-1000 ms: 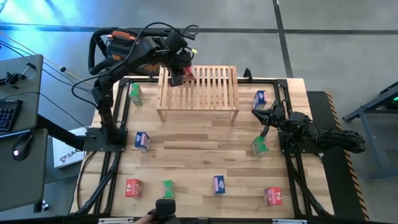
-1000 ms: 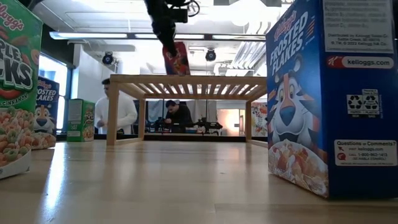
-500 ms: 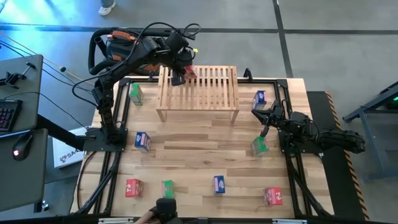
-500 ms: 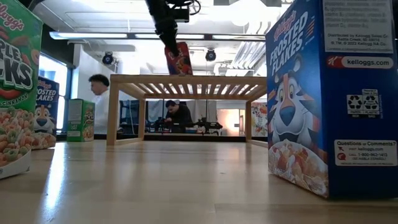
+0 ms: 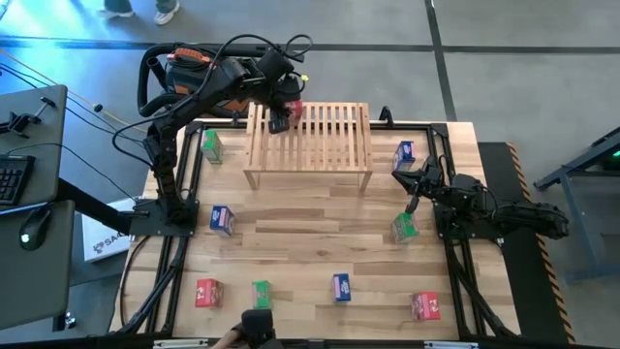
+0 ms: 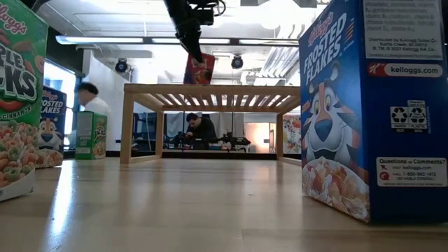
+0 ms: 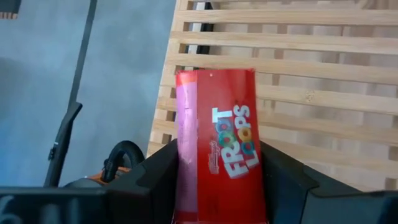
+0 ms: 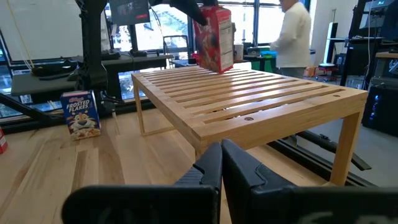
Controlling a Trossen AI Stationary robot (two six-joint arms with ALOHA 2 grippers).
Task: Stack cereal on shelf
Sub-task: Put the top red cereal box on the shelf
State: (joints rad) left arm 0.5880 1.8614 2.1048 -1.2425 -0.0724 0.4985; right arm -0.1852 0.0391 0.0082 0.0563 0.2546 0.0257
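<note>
"Froot Loops" on red box [image 7: 221, 149], "Frosted Flakes", likely "kelloggs.com", on blue box [image 6: 371, 105]

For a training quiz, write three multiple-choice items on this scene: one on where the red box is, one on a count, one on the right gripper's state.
1. Where is the red Froot Loops box?
A. On the tabletop beside the shelf
B. Upright on the shelf's slats, near a back corner
C. Under the shelf

2. How many cereal boxes are on the shelf?
A. One
B. Three
C. Five

3. What is the state of the right gripper?
A. Wide open
B. Shut on a blue box
C. Shut, holding nothing

Answers:
1 B: the red Froot Loops box stands on the shelf, with the left gripper at it from above.
2 A: the high view shows only that box on the slats.
3 C: the right gripper shows both fingers together with nothing between them.
</note>
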